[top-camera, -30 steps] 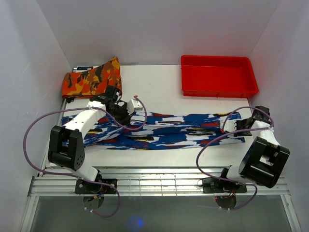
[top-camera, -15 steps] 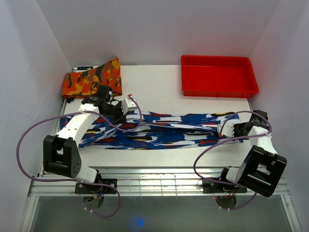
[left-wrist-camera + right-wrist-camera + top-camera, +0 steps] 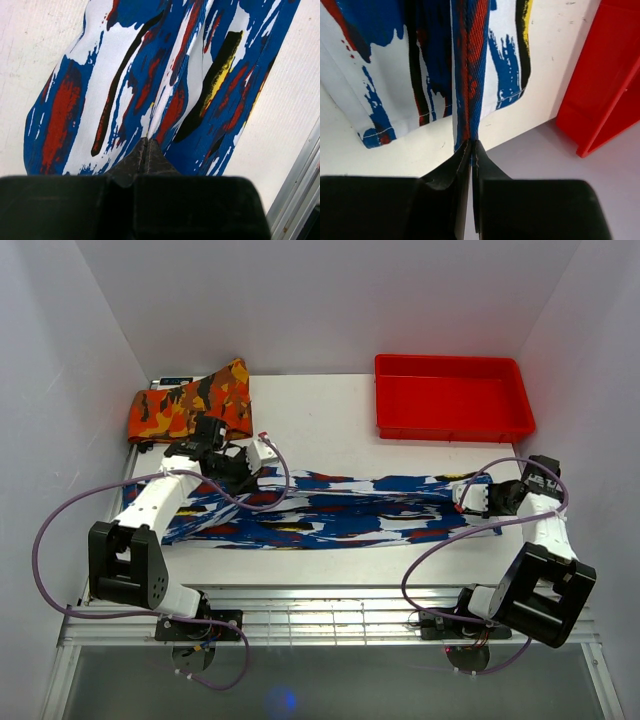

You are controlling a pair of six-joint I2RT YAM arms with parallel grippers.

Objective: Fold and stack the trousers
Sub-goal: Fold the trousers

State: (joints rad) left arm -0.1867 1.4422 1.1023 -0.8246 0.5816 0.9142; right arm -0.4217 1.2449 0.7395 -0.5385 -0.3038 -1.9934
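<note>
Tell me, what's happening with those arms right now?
Left pincer shut on trousers, right pincer shut on other end. Trousers stretched between them. Orange cloth and red tray behind, apart.

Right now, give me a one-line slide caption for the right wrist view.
Right gripper shut on a pinched fold of the trousers, red tray at frame right.

One pair of trousers (image 3: 330, 512), one orange camouflage cloth (image 3: 185, 408), one red tray (image 3: 452, 422), two hands: left hand (image 3: 258, 468), right hand (image 3: 466, 496)
</note>
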